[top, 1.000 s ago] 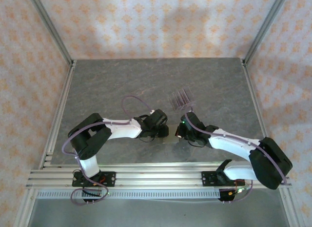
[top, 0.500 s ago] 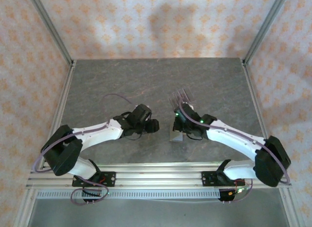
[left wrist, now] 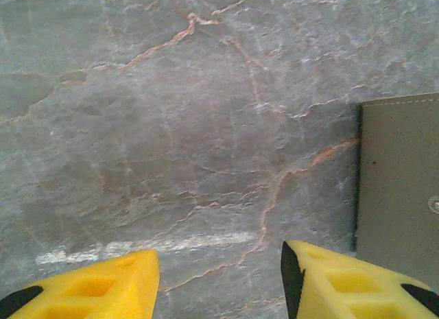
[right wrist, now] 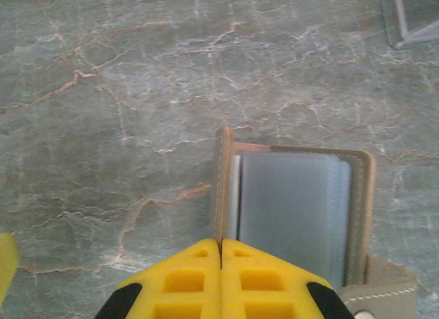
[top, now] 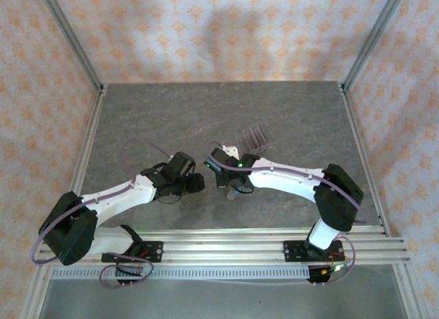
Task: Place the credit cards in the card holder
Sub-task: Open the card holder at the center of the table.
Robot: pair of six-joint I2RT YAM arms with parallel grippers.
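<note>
On the near half of the surface [top: 171, 120], the holder [right wrist: 363, 216] lies open, grey pockets up. Its raised edge runs straight out from the right hand [right wrist: 221, 247], whose closed fingers [right wrist: 260, 278] seem to pinch it. The left hand [left wrist: 219, 285], half open and empty, has the holder just to its right.

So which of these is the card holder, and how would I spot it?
On the grey marble table, look at the tip of the right end effector. The card holder lies open there: tan stitched rim, grey inside, unlike the clear slotted rack beyond it.
</note>
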